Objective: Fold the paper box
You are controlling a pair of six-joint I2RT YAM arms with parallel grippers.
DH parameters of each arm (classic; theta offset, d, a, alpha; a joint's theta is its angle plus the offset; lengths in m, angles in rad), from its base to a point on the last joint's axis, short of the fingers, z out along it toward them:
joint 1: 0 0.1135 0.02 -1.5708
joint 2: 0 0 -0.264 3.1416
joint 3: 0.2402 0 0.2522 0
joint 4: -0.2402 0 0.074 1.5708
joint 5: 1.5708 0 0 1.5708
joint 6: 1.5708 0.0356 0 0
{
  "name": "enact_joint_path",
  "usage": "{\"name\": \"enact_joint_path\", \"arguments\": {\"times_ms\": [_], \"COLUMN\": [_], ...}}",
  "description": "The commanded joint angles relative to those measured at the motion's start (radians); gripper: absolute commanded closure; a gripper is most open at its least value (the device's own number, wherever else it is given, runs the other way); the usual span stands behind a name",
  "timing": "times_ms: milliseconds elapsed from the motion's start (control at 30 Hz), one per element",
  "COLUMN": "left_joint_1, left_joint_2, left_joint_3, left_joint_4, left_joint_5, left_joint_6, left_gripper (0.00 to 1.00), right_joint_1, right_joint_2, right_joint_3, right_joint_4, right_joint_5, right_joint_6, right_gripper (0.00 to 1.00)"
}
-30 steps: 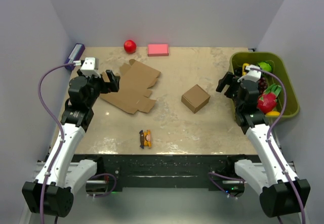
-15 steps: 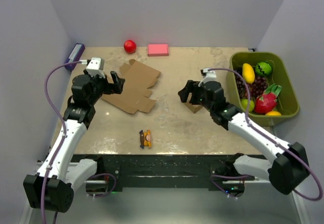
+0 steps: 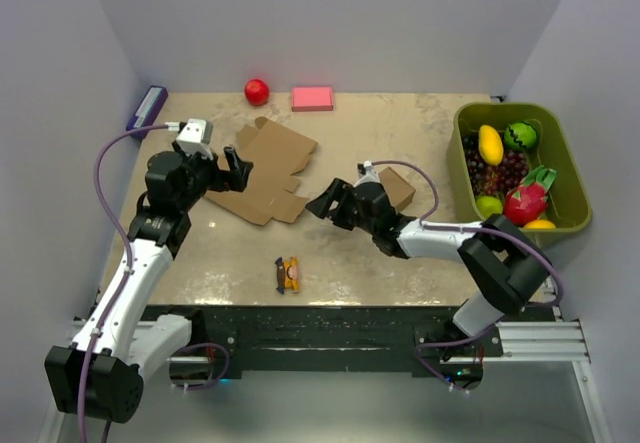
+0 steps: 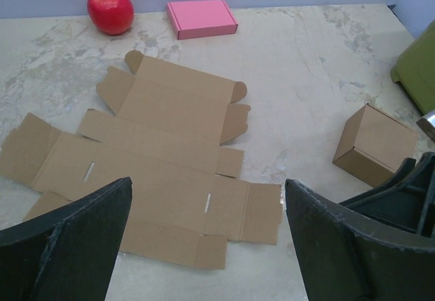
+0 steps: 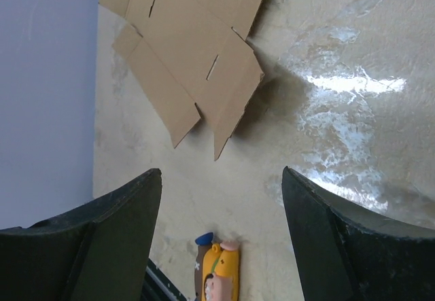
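Top view: the paper box (image 3: 262,171) lies unfolded and flat on the table (image 3: 420,133), left of centre, flaps spread. The left gripper (image 3: 240,166) hangs over the sheet's left portion, jaws spread wide and holding nothing (it does not touch the cardboard). The right gripper (image 3: 322,206), likewise parted and empty, is over bare table just beside the sheet's near right corner, between it and a cube box (image 3: 396,187). An apple (image 3: 257,91) and a pink block (image 3: 312,98) sit beyond the sheet.
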Motion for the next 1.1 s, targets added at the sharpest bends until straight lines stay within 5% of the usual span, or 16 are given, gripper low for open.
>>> {"name": "enact_joint_path", "arguments": {"times_ms": [0, 667, 900, 1067], "left_joint_1": [-0.008, -0.010, -0.010, -0.021], "left_joint_2": [-0.019, -0.016, -0.013, -0.004], "left_joint_3": [-0.003, -0.009, -0.012, -0.012], "left_joint_4": [0.043, 0.040, 0.052, 0.058], "left_joint_5": [0.030, 0.039, 0.074, 0.106], "left_joint_6": [0.029, 0.044, 0.046, 0.060], "left_gripper": [0.02, 0.00, 0.00, 0.01], "right_joint_1": [0.016, 0.090, 0.090, 0.088], "right_joint_2": [0.060, 0.393, 0.404, 0.367], "right_joint_3": [0.020, 0.233, 0.246, 0.256], "right_joint_4": [0.161, 0.201, 0.204, 0.190], "right_joint_5": [-0.001, 0.046, 0.071, 0.089], "right_joint_6": [0.086, 0.108, 0.063, -0.042], "right_gripper": [0.26, 0.38, 0.60, 0.90]}}
